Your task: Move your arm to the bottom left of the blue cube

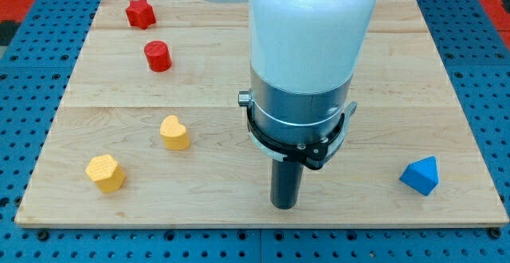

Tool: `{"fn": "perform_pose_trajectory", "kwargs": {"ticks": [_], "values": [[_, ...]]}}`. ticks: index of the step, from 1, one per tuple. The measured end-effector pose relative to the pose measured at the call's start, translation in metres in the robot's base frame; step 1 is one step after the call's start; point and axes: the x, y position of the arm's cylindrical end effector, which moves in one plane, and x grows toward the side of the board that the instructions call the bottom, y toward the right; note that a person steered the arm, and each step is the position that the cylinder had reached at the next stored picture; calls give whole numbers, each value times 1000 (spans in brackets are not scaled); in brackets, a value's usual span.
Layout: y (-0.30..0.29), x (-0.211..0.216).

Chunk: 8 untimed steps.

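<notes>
The blue block [420, 175], the task's blue cube, lies near the view's bottom right corner of the wooden board [239, 56]; from here it looks wedge-like. My tip [284, 206] rests on the board near its bottom edge, well to the left of the blue block and slightly lower in the view. The white and grey arm body above hides the middle of the board.
A red star block [140, 13] and a red cylinder [158, 56] sit at the top left. A yellow heart block [174, 132] and a yellow block [106, 173] sit at the bottom left. Blue pegboard surrounds the board.
</notes>
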Motion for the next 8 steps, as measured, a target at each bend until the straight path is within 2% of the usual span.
{"fn": "perform_pose_trajectory", "kwargs": {"ticks": [6,8], "values": [[-1,-2],[-27,-5]]}}
